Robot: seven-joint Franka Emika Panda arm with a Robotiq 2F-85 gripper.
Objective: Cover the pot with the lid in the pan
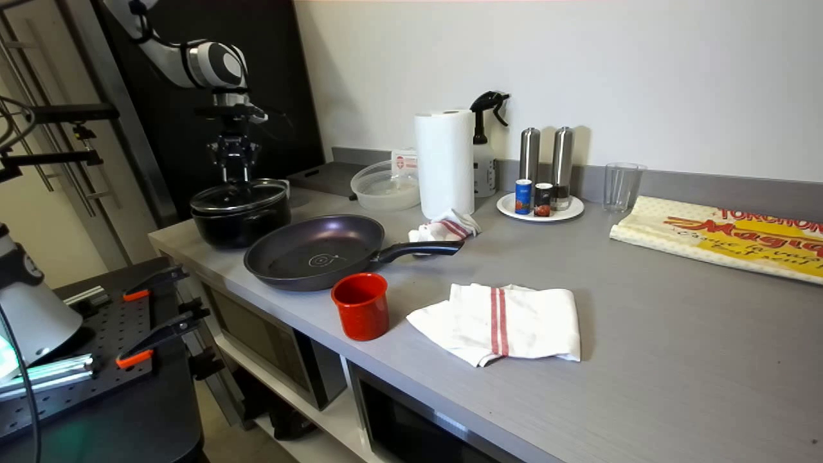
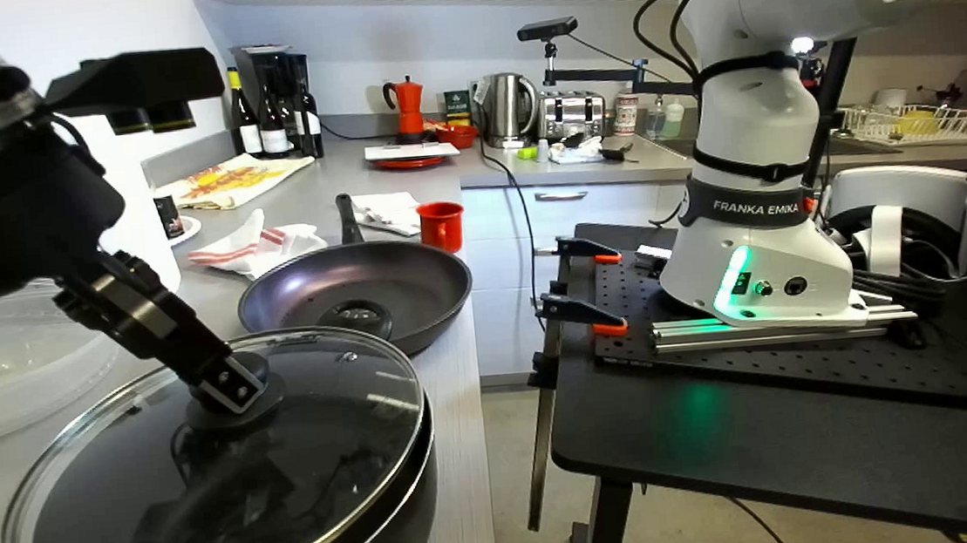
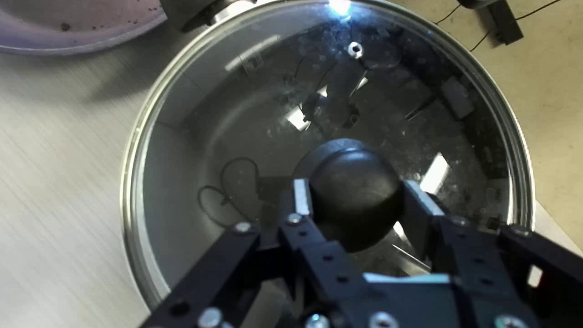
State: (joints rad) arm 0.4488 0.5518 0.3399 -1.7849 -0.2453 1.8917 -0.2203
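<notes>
The low black pot (image 1: 241, 228) stands at the counter's end; its wall also shows in an exterior view (image 2: 405, 528). The glass lid (image 2: 334, 459) with a dark knob lies over the pot's mouth, nearly level; it also shows in the wrist view (image 3: 410, 114). In an exterior view a thin gap shows between lid rim and pot rim at one side. My gripper (image 3: 360, 196) has its fingers against both sides of the knob, shut on it. It shows above the lid in both exterior views (image 1: 236, 175) (image 2: 227, 386). The black frying pan (image 1: 315, 247) stands beside the pot with nothing in it.
A red cup (image 1: 361, 308) stands by the pan near the counter's front edge. Folded towels (image 1: 514, 321), a paper roll (image 1: 445, 164) and a clear plastic bowl (image 1: 386, 190) are on the counter. The pan's handle (image 1: 421, 249) points away from the pot.
</notes>
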